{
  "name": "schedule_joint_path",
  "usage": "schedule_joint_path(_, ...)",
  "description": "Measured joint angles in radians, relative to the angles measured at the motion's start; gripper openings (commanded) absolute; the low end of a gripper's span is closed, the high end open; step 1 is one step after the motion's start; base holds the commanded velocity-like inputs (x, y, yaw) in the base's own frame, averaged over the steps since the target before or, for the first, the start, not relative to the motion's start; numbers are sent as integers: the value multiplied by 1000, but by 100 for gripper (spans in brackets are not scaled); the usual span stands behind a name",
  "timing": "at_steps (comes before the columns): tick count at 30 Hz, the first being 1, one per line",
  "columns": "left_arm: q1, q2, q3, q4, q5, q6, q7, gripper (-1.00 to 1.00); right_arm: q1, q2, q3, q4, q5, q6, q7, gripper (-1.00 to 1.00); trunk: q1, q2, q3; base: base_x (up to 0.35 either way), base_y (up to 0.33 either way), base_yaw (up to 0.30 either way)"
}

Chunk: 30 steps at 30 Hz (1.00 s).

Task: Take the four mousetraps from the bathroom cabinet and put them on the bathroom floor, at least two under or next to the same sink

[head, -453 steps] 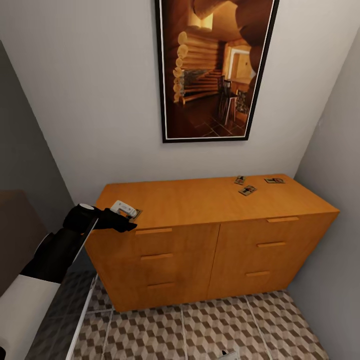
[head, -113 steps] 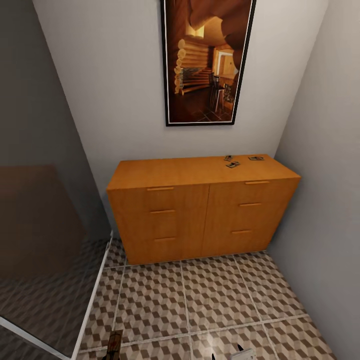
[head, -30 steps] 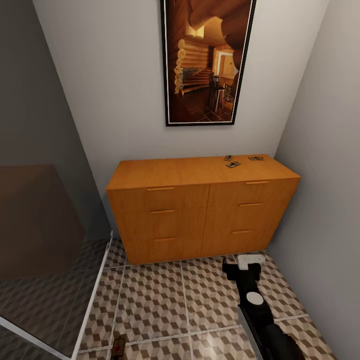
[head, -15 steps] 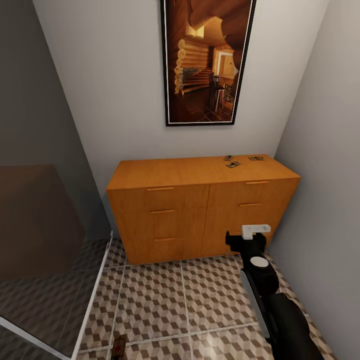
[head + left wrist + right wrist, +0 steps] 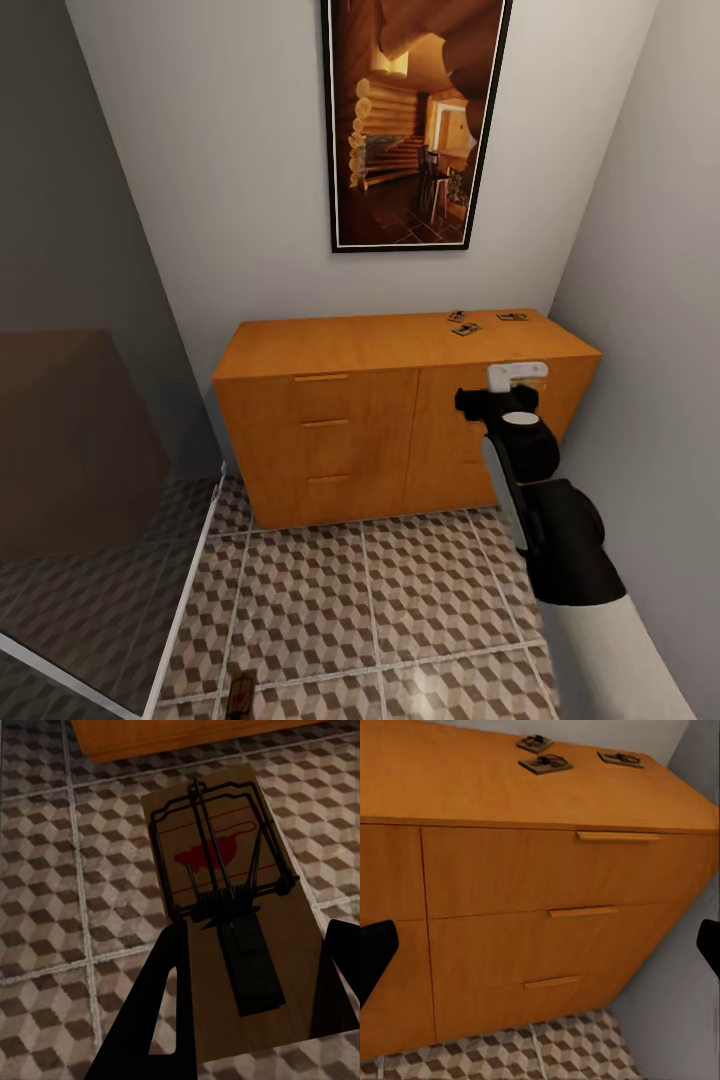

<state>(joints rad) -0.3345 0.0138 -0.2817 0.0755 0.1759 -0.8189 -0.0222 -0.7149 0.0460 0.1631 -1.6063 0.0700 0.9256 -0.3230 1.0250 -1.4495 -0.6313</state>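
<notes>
Cabinet: stands against the far wall beneath a framed picture; all drawers appear closed.

Mousetraps on cabinet: three lie on the top towards its far right end, namely a close pair and a single one further right.

Mousetrap in left gripper: held above the bathroom floor, near and to the left, and shows at the near edge of the head view.

Left gripper: fingers closed, one either side of the trap; they grip its sides, so it is still held.

Right gripper: raised before the cabinet's right-hand drawers, below the top; fingertips sit wide apart at the frame edges, nothing between them.

Sink: none identified from this position; whether the held trap is next to it cannot be told.

Progress, as judged: none of the four traps is down yet; one is held in the left gripper and three remain on the cabinet. The right arm appears set to reach for one of them.

Outstanding: three pick-ups and four placements, with at least two traps beside or under the sink.
</notes>
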Motion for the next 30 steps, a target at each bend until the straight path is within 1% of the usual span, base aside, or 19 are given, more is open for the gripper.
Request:
schedule_joint_path(1, 0, 0, 0, 0, 0, 2, 0, -100, -19, 0, 0, 1, -1, 9, 0, 100, 0, 0, 0, 0, 0, 0)
schedule_joint_path(4, 0, -1, 0, 0, 0, 16, 0, -100, -114, 1, 0, 8, -1, 34, 0, 100, 0, 0, 0, 0, 0, 0)
schedule_joint_path(5, 0, -2, 0, 0, 0, 19, 0, -100, -135, 1, 0, 12, -2, 36, 0, 100, 0, 0, 0, 0, 0, 0)
schedule_joint_path(6, 0, -2, 0, 0, 0, 23, 0, -100, -175, 1, 0, 24, -1, 41, -1, 100, 0, 0, 0, 0, 0, 0)
schedule_joint_path(8, 0, -2, 0, 0, 0, 26, 0, -100, -235, 2, 0, 54, -2, 45, -1, 100, 0, 0, 0, 0, 0, 0)
schedule_joint_path(9, 0, -2, 0, 0, 0, 27, 0, -100, -275, 2, 0, 84, -3, 47, -1, 100, 0, 0, 0, 0, 0, 0)
schedule_joint_path(11, 0, -2, 0, 0, 0, 28, 0, -100, -315, 2, 0, 126, -4, 47, -1, 100, 0, 0, 0, 0, 0, 0)
schedule_joint_path(12, 0, -2, 0, 0, 0, 29, 0, -100, -355, 3, 0, 172, -4, 48, -1, 100, 0, 0, 0, 0, 0, 0)
schedule_joint_path(14, 0, -3, 0, 0, 0, 29, 0, -100, -396, 3, 0, 227, -4, 48, 0, 100, 0, 0, 0, 0, 0, 0)
schedule_joint_path(15, 0, -3, 0, -1, 0, 29, -1, -100, -436, 3, 0, 285, -4, 48, 1, 100, 0, 0, 0, 0, 0, 0)
schedule_joint_path(16, 0, -3, 0, -1, 0, 29, -1, -100, -457, 3, 0, 315, -5, 48, 4, 100, 0, 0, 0, 0, 0, 0)
schedule_joint_path(17, 0, -3, 0, -1, 0, 29, -1, -100, -492, 4, 0, 371, -9, 48, 9, 100, 0, 0, 0, 0, 0, 0)
schedule_joint_path(19, 0, -3, 0, -1, 0, 30, -1, -100, -537, 5, 0, 440, -23, 48, 23, 100, 0, 0, 0, 0, 0, 0)
schedule_joint_path(20, 0, -3, 0, -1, 0, 30, -1, -100, -548, 5, 0, 457, -31, 48, 29, 100, 0, 0, 0, 6, 0, 0)
schedule_joint_path(22, 0, -3, 0, -1, 0, 30, -1, -100, -572, 6, 0, 497, -67, 48, 44, 100, 0, 0, 0, 62, 0, 0)
schedule_joint_path(23, 0, -3, 0, -1, 0, 30, -1, -100, -576, 6, 0, 503, -77, 49, 46, 100, 0, 0, 0, 142, 0, 0)
schedule_joint_path(25, 0, -3, 0, -1, 0, 30, -1, -100, -584, 7, 0, 516, -112, 49, 53, 100, 0, 0, 0, 207, 0, 0)
schedule_joint_path(27, 0, -3, 0, -1, 0, 30, -1, -100, -587, 8, 1, 520, -131, 50, 55, 100, 0, 0, 0, 262, 0, 0)
schedule_joint_path(30, 0, -3, 0, -1, 0, 30, -1, -100, -588, 8, 2, 523, -145, 49, 57, 100, -1, 0, 0, 299, 0, 0)
